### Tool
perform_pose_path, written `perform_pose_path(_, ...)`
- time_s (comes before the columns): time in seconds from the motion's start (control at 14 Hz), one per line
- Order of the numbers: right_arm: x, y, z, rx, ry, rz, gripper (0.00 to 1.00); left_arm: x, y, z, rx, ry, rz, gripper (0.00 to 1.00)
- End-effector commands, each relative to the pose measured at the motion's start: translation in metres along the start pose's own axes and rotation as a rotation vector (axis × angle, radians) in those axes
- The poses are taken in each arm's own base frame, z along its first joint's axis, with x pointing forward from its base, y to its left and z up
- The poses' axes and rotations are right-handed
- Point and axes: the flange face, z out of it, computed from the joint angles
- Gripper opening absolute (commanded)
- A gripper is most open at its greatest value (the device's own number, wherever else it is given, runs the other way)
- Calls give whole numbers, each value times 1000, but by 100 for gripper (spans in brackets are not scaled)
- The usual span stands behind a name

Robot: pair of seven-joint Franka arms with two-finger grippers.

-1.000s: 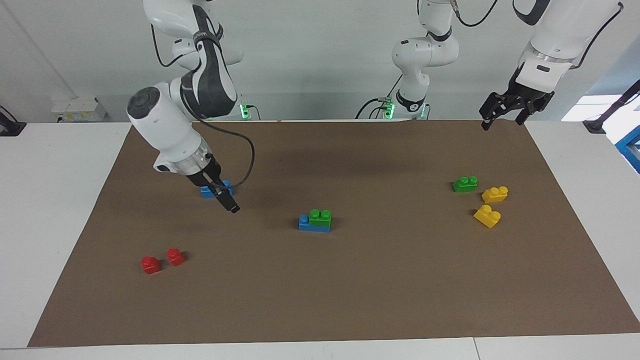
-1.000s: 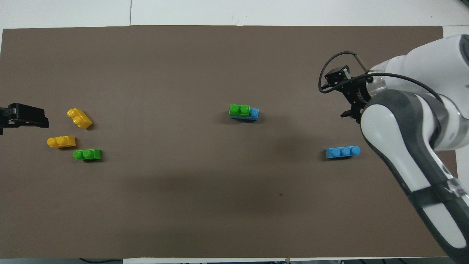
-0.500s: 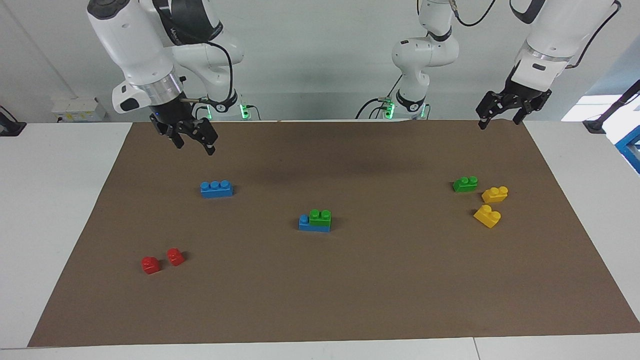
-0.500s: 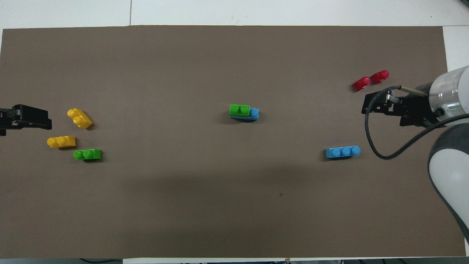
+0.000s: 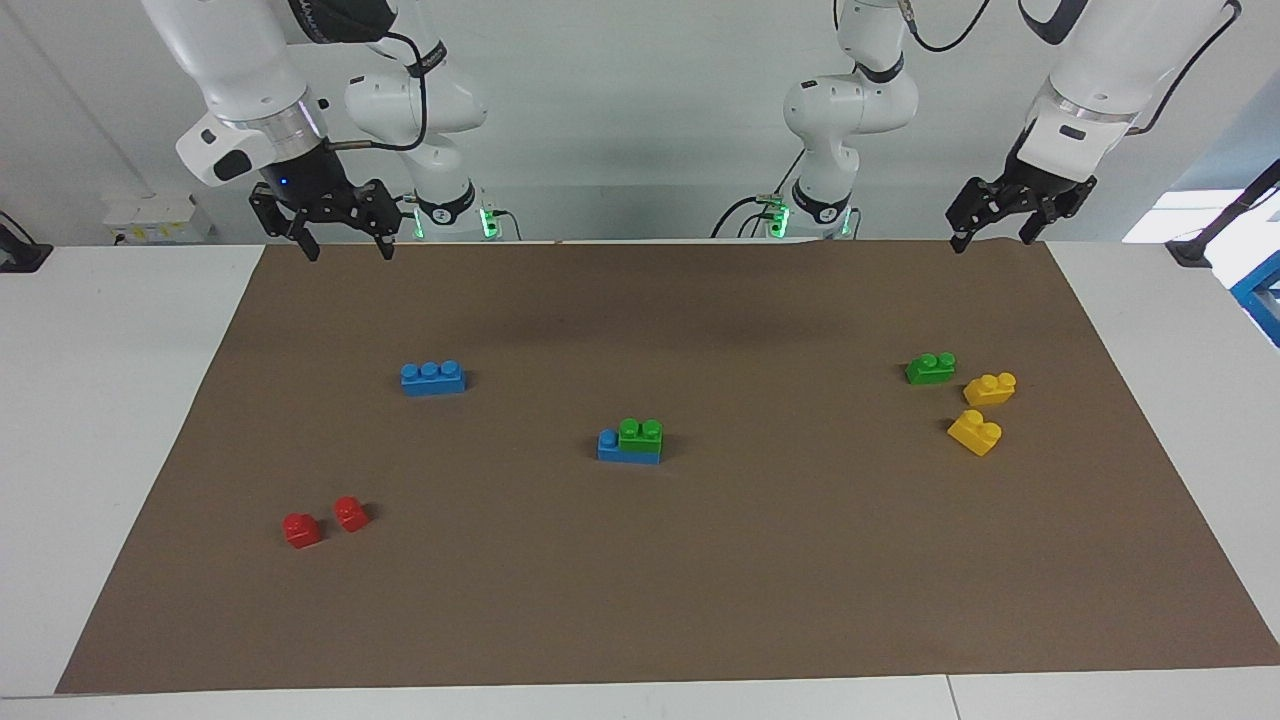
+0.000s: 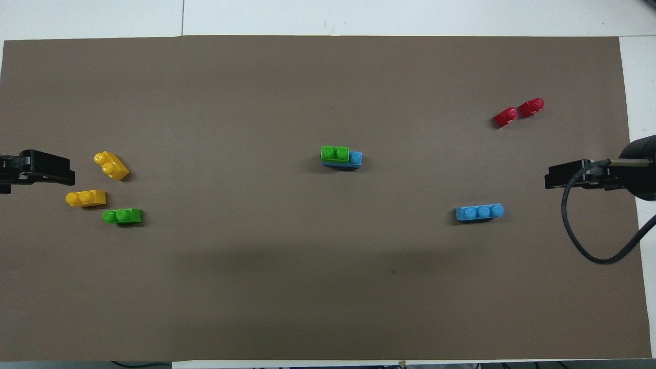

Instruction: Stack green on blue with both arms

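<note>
A green brick (image 5: 640,433) sits stacked on a blue brick (image 5: 610,447) in the middle of the brown mat, leaving one blue stud bare; the pair also shows in the overhead view (image 6: 335,153). A second blue brick (image 5: 432,377) lies alone toward the right arm's end. A second green brick (image 5: 930,368) lies alone toward the left arm's end. My right gripper (image 5: 342,245) is open and empty, raised over the mat at its own end. My left gripper (image 5: 990,238) is open and empty, raised over the mat at its own end.
Two yellow bricks (image 5: 989,388) (image 5: 974,432) lie beside the loose green brick. Two small red bricks (image 5: 301,529) (image 5: 350,513) lie farther from the robots than the loose blue brick. The mat (image 5: 760,580) covers most of the white table.
My right gripper has risen from beside the loose blue brick and drawn back toward its own end of the mat. The left gripper has barely shifted. No brick has moved.
</note>
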Motion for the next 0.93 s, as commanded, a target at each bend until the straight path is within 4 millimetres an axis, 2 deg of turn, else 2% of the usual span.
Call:
perform_pose_path(0.0, 12, 9, -6, -18, 2, -10, 100, -6, 1, -8, -13, 3, 4, 100)
perform_pose_path(0.07, 20, 15, -6, -18, -13, 4, 100, -6, 1, -8, -13, 3, 6, 100)
perform_pose_path(0.36, 43, 19, -7, -25, -35, 13, 100, -7, 1, -9, -15, 9, 6, 100)
perform_pose_path(0.86, 44, 24, -6, -82, -32, 21, 100, -7, 1, -9, -15, 7, 9, 100)
